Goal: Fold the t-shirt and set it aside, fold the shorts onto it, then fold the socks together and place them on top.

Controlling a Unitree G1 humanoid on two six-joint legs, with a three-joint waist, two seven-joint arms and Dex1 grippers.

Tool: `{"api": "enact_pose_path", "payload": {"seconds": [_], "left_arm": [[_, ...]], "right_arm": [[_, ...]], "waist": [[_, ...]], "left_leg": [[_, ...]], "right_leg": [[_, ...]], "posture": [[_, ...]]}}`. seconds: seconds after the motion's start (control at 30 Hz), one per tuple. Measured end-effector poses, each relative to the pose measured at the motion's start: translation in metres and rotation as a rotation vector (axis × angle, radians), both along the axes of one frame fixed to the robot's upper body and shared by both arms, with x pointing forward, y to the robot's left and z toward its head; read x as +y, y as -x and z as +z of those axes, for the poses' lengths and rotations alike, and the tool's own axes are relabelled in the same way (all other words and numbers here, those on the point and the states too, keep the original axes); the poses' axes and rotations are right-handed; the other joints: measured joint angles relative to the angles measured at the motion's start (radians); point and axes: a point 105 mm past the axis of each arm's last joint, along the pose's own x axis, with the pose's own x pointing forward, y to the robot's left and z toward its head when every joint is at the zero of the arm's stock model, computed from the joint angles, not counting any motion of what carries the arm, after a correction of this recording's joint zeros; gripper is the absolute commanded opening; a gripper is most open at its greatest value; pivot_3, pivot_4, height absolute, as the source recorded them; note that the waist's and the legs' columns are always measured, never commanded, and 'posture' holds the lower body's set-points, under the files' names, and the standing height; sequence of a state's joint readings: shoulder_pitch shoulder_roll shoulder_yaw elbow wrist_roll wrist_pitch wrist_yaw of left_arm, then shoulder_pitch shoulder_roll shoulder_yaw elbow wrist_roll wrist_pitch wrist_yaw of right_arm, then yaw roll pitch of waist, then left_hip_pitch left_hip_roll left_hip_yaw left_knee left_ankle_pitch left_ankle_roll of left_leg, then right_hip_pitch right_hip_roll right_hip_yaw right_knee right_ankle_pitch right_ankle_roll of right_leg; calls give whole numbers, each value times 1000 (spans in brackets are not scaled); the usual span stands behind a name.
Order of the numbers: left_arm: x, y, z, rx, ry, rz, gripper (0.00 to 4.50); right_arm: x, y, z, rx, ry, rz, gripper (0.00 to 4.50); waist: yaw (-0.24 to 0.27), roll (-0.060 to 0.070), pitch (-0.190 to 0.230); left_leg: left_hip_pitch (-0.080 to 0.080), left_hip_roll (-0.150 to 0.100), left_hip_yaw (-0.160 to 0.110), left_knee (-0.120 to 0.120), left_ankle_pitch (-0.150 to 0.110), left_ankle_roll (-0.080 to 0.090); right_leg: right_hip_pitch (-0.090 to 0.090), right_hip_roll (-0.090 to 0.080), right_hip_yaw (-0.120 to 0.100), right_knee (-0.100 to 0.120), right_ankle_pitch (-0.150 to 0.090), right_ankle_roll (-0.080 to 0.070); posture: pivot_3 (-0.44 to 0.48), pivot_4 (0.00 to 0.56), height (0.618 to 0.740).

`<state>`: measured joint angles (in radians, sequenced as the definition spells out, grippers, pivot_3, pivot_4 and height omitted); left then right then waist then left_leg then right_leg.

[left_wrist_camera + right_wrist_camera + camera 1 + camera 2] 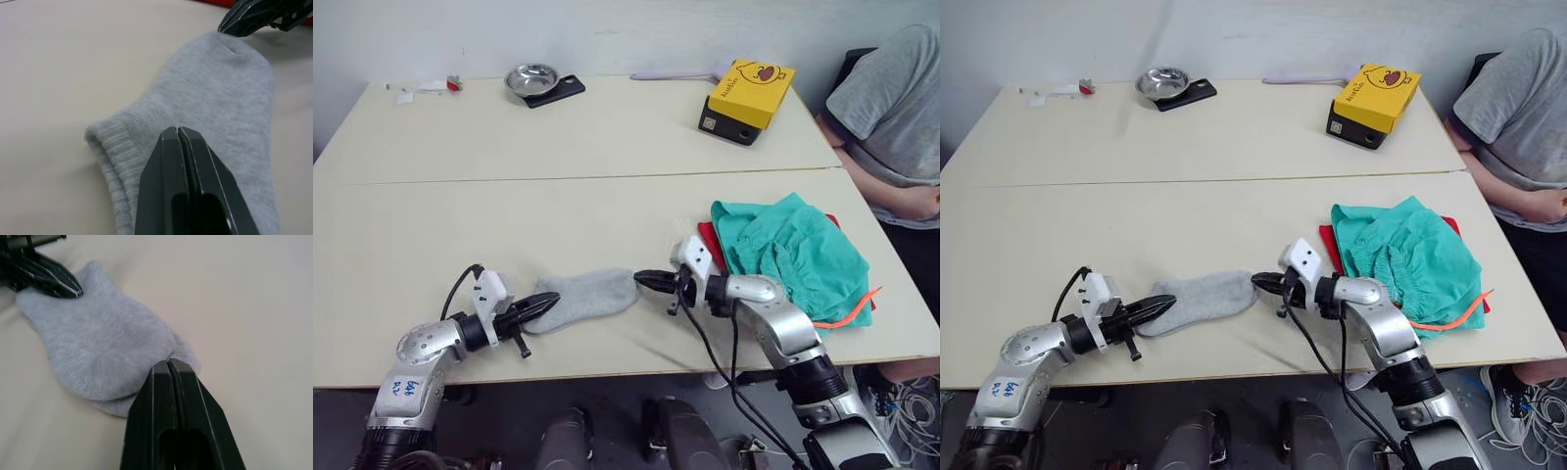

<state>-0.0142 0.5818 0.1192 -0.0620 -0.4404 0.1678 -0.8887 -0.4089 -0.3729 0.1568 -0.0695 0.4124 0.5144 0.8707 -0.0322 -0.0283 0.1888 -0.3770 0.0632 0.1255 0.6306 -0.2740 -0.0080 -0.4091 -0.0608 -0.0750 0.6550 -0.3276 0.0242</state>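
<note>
Socks [587, 297] lie stacked flat on the counter [509, 225], well left of the shorts [793, 257], which sit piled on the t-shirt [708, 238]. Left hand [546, 303] pinches the ribbed cuff end, right hand [643, 280] pinches the toe end. Best to lift both ends level, fold toe over cuff, keep layers aligned. Soft knit, limp, slips easily.

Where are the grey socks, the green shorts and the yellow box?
socks [590, 295], left eye view, middle of the knit.
shorts [798, 255], left eye view, middle of the bunched cloth.
yellow box [752, 91], left eye view, its printed lid.
</note>
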Motion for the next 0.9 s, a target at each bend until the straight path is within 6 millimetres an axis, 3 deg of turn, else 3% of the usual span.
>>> {"api": "enact_pose_path", "payload": {"seconds": [0.13, 0.27, 0.37, 0.83, 0.9], "left_arm": [[-5, -4, 11, -10, 24, -48, 0], [-8, -6, 16, -20, -9, -99, 0], [-7, -7, 11, -8, -45, -124, 0], [5, -15, 2, 9, -86, -112, 0], [4, -15, 2, 5, -87, -114, 0]], "right_arm": [[-15, 12, 13, 231, -25, -19, 2210], [-18, 22, 0, 509, -29, -77, 3541], [-10, 26, -8, 592, 2, -87, 4480], [38, 14, -7, 648, -19, -83, 4480], [39, 12, -7, 655, -17, -86, 3905]], "waist": [[3, 0, 0], [-1, 0, 0], [-8, 0, 0], [-27, -1, 0], [-27, -1, -1]], "left_leg": [[-1, 0, 0, 0, 0, 0], [-2, 0, 0, -1, 0, 0], [-3, 0, 0, -1, 0, 0], [-7, 0, -1, 0, 1, 1], [-6, 0, -1, 0, 1, 1]], "right_leg": [[0, 0, 0, -1, 0, 0], [-1, 0, 0, -1, 0, 0], [-3, 0, 0, -1, 0, 0], [-5, 0, -1, 0, 0, 1], [-5, 0, -1, 0, 0, 1]], "posture": [[0, 150, 740], [0, 150, 740], [0, 150, 740], [0, 150, 740], [0, 150, 740]]}}
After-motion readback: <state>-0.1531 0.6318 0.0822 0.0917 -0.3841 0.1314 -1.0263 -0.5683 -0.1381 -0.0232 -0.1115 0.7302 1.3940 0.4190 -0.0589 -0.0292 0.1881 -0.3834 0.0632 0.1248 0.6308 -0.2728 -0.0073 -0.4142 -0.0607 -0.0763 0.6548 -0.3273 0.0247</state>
